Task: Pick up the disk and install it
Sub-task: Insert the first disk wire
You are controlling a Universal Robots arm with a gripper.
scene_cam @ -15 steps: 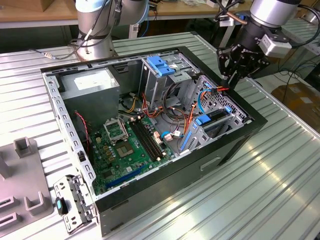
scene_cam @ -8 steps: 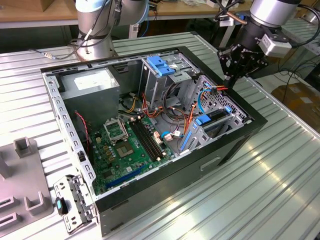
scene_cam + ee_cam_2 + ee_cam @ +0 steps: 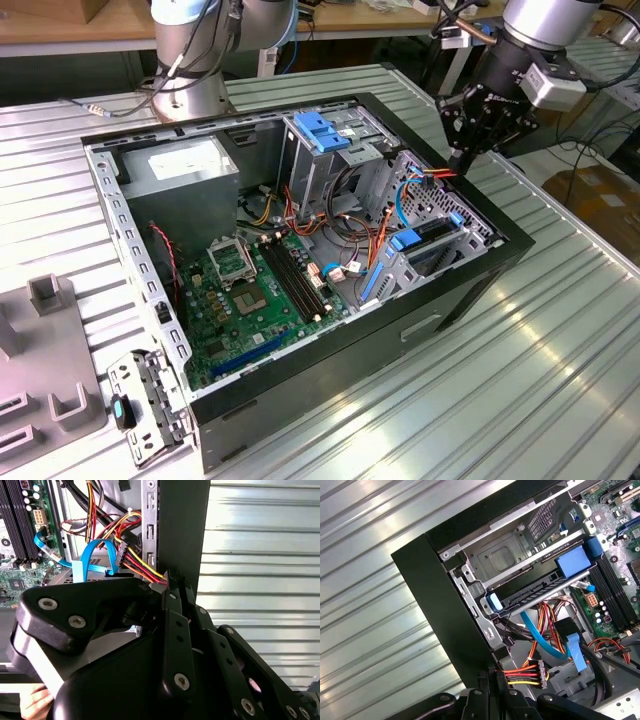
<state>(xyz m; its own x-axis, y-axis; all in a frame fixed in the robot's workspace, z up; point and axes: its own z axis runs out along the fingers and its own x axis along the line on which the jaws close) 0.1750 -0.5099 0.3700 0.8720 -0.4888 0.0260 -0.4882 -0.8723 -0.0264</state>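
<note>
At the middle of the computer case's (image 3: 470, 290) side toward the exterior view's right, the gripper (image 3: 462, 158) hangs just above the case rim, by the red, yellow and black power wires (image 3: 522, 672). In both wry views its 2 fingers (image 3: 172, 595) are drawn narrow, nearly together; they pinch those wires. The disk (image 3: 432, 232) sits slotted in the drive bay inside the case, its blue side rails (image 3: 405, 240) showing, apart from the fingers, all on the ribbed metal bench (image 3: 560, 360)
</note>
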